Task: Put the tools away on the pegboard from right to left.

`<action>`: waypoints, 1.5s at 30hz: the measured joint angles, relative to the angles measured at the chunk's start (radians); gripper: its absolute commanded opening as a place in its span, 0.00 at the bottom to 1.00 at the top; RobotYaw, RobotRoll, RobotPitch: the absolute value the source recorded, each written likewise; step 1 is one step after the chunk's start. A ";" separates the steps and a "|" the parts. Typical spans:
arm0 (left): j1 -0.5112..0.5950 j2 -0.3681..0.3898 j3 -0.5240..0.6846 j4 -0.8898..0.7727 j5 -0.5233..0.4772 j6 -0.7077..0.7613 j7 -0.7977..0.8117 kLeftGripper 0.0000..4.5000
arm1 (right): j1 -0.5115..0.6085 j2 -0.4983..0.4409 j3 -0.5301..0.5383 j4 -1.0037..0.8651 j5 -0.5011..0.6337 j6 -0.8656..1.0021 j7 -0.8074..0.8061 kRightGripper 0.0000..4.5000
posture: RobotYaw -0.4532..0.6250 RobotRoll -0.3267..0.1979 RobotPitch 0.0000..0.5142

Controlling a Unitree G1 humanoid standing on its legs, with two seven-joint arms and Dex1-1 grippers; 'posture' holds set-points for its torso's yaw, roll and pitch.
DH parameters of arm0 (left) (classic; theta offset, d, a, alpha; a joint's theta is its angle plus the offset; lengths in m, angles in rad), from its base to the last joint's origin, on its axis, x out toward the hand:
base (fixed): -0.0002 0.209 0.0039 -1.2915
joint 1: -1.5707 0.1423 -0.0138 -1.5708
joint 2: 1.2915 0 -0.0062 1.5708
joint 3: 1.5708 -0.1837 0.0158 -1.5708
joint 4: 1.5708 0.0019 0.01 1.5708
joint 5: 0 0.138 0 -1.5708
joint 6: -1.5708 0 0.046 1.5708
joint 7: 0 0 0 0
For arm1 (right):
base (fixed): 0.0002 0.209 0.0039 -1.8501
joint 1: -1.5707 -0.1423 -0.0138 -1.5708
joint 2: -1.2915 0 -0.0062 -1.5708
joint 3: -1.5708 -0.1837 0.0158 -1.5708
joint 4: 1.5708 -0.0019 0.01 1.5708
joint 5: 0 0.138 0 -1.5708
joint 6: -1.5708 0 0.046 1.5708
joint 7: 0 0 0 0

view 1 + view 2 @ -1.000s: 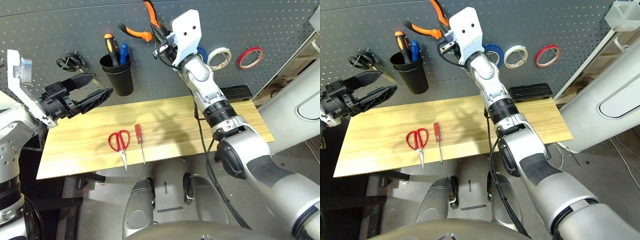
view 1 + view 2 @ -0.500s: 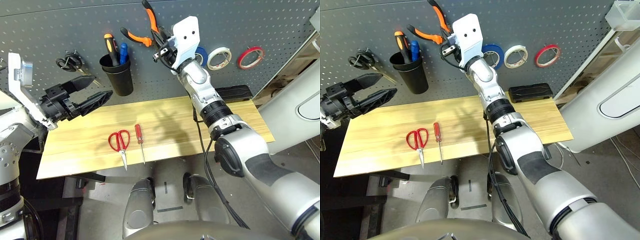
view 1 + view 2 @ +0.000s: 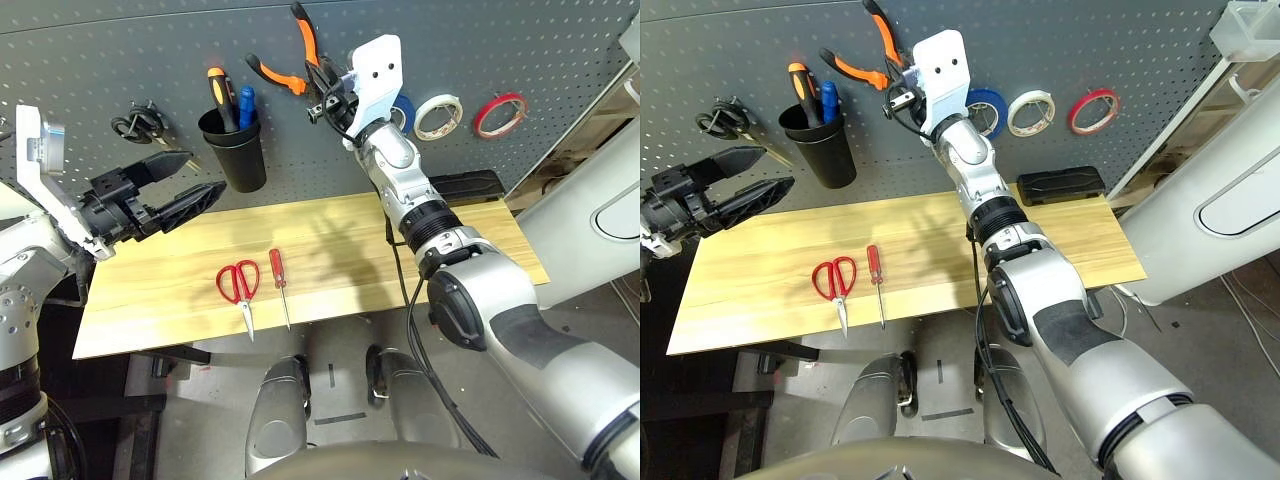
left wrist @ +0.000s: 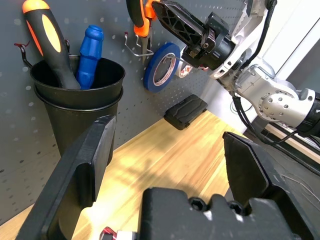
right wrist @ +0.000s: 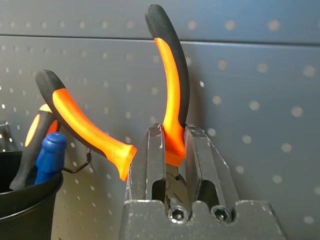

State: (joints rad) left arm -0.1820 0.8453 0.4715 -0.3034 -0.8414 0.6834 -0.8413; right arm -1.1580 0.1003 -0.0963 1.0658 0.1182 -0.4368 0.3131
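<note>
My right gripper point(image 3: 324, 88) is raised against the pegboard point(image 3: 100, 60) and is shut on one handle of the orange-handled pliers point(image 3: 278, 73), whose other handle splays towards the black cup point(image 3: 235, 150). In the right wrist view the fingers point(image 5: 150, 155) clamp the handle point(image 5: 171, 90) close to the board. The red-handled scissors point(image 3: 238, 284) and the small red-handled screwdriver point(image 3: 279, 276) lie side by side on the wooden table point(image 3: 150, 300). The thin red tape ring point(image 3: 500, 114) hangs at the far right of the board. My left gripper point(image 3: 190, 180) hovers open over the table's left end.
On the pegboard hang a blue tape roll point(image 4: 161, 66), a white tape roll point(image 3: 438, 116) and black-handled scissors point(image 3: 140, 125). The cup holds an orange-black handle point(image 3: 220, 92) and a blue one point(image 3: 247, 103). A black box point(image 3: 470, 184) sits at the table's back right.
My right gripper has shifted slightly down along the pegboard with the pliers in it. The left arm has stayed still.
</note>
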 measured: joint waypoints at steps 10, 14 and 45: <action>0.000 -0.005 -0.001 0.000 0.000 0.000 0.001 1.00 | 0.000 0.006 -0.004 0.002 0.005 0.004 0.000 0.08 | 0.48 0.62 0.30; 0.000 -0.006 -0.001 -0.001 0.000 0.000 0.004 1.00 | -0.004 0.004 -0.001 0.020 -0.003 0.006 -0.008 0.08 | 0.48 0.62 0.31; -0.005 -0.022 -0.020 -0.020 -0.001 0.000 0.032 1.00 | -0.033 0.002 0.008 0.076 -0.060 0.061 -0.046 0.99 | 0.47 0.62 0.30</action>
State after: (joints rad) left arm -0.1869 0.8232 0.4511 -0.3236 -0.8420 0.6835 -0.8089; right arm -1.1907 0.1025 -0.0882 1.1421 0.0582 -0.3754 0.2667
